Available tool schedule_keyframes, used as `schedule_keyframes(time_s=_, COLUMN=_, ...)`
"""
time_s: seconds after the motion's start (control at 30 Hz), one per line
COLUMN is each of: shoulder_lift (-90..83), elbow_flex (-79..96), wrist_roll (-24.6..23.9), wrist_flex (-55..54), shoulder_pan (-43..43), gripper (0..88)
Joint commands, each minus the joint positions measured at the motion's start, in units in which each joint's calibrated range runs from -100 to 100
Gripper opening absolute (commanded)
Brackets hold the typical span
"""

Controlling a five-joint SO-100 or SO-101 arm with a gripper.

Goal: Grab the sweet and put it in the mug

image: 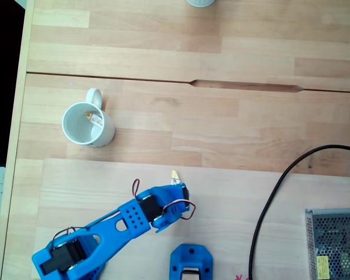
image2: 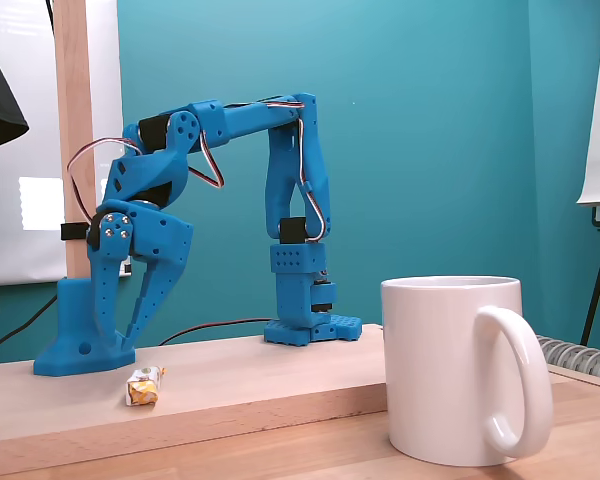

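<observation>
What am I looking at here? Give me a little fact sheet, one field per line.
Arm: blue, bent over, base on the wooden table
Gripper: pointing down just above the sweet, fingers closed, nothing held
Sweet: lying on the table under the gripper; a yellow end shows at
Mug: white, upright, apart from the arm, a small yellowish item inside
Also there: black cable, metal mesh box

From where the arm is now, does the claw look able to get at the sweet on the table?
Probably yes. The claw hangs just above the sweet, apart from it, with bare table around. The mug stands well aside.
</observation>
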Motion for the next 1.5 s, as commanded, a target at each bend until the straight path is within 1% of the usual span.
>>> schedule_keyframes(time_s=0.0, shoulder_lift=0.36, elbow_flex=-2.83, wrist_roll=-0.73, wrist_flex=0.31, shoulder_pan=0.37, gripper=2.9)
schedule_keyframes(time_s=1.47, shoulder_lift=1.30, elbow_flex=-3.90, wrist_roll=-0.73, wrist_flex=0.15, shoulder_pan=0.15, gripper=2.8)
